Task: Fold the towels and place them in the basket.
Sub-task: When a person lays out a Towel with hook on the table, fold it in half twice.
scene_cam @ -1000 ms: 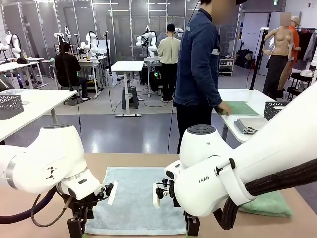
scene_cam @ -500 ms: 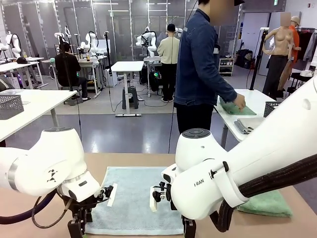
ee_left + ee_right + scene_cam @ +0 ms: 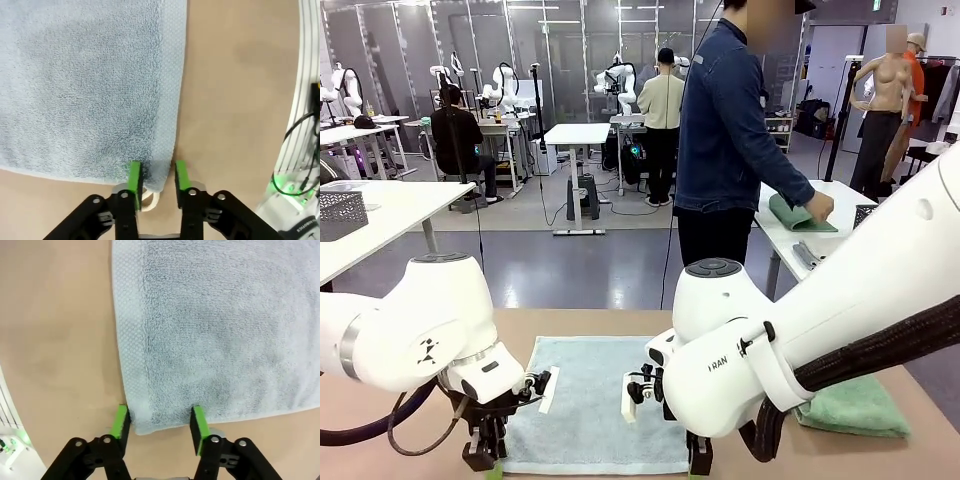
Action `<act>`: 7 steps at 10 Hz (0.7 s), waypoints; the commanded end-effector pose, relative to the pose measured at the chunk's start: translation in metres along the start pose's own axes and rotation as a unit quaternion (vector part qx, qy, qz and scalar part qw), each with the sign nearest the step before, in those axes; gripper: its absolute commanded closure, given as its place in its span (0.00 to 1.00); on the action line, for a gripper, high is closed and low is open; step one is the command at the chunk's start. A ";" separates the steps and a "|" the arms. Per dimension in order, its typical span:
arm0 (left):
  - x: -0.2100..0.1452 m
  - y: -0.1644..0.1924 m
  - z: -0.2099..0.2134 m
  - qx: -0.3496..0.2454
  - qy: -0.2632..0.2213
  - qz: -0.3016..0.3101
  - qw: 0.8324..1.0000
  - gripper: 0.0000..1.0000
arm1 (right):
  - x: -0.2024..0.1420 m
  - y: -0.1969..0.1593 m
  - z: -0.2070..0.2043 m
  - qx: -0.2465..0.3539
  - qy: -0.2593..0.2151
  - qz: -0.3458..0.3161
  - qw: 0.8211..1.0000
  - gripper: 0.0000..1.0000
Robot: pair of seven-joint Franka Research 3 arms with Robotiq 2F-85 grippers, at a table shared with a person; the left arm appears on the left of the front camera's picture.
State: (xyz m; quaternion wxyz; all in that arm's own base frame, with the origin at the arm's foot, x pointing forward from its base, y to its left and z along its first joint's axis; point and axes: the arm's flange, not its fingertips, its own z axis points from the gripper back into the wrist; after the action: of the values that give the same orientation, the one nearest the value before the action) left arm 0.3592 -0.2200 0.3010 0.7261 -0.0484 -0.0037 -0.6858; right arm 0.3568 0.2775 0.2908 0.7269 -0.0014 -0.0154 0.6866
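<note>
The pale blue-grey towel (image 3: 590, 400) lies flat on the tan table between my arms. My left gripper (image 3: 485, 455) is down at its near left corner. In the left wrist view that gripper (image 3: 156, 177) is closing around the corner, and the corner loop (image 3: 150, 199) pokes out beneath. My right gripper (image 3: 698, 460) is down at the near right corner. Its green pads (image 3: 120, 421) stand apart on either side of that corner (image 3: 150, 410), so the gripper (image 3: 159, 424) is part open. The mint green towel (image 3: 850, 405) lies folded at the right. A mesh basket is on another table at far left.
A person in a dark blue jacket (image 3: 725, 120) stands beyond the far edge, handling a green cloth (image 3: 798, 215) on a white side table. A dark mesh basket (image 3: 340, 212) sits on another table at far left. Bare tabletop (image 3: 380, 420) surrounds the towel.
My left gripper has nearly closed from wide open around the towel's corner. The right gripper's fingers have come closer together around the other corner. The person is folding the green cloth.
</note>
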 end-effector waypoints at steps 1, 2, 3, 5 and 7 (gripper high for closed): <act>0.003 0.002 -0.004 -0.002 0.019 0.004 1.000 1.00 | 0.003 -0.001 -0.007 -0.006 0.007 -0.011 1.000 1.00; 0.003 0.003 -0.004 -0.002 0.021 0.003 1.000 1.00 | 0.003 -0.002 -0.005 -0.005 0.005 -0.012 1.000 1.00; 0.003 0.003 -0.002 -0.002 0.023 0.004 1.000 1.00 | 0.003 -0.003 -0.004 -0.005 0.005 -0.013 1.000 1.00; 0.003 0.004 -0.001 -0.003 0.021 0.003 1.000 1.00 | 0.003 -0.004 -0.002 -0.004 0.007 -0.015 1.000 1.00; 0.004 0.002 0.008 0.005 0.007 0.000 1.000 1.00 | 0.004 -0.004 0.003 -0.004 0.006 -0.016 1.000 1.00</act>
State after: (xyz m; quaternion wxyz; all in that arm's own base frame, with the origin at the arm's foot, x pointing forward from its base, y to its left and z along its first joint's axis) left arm 0.3603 -0.2212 0.3028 0.7251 -0.0428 -0.0033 -0.6873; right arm 0.3627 0.2793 0.2972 0.7305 -0.0020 -0.0218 0.6826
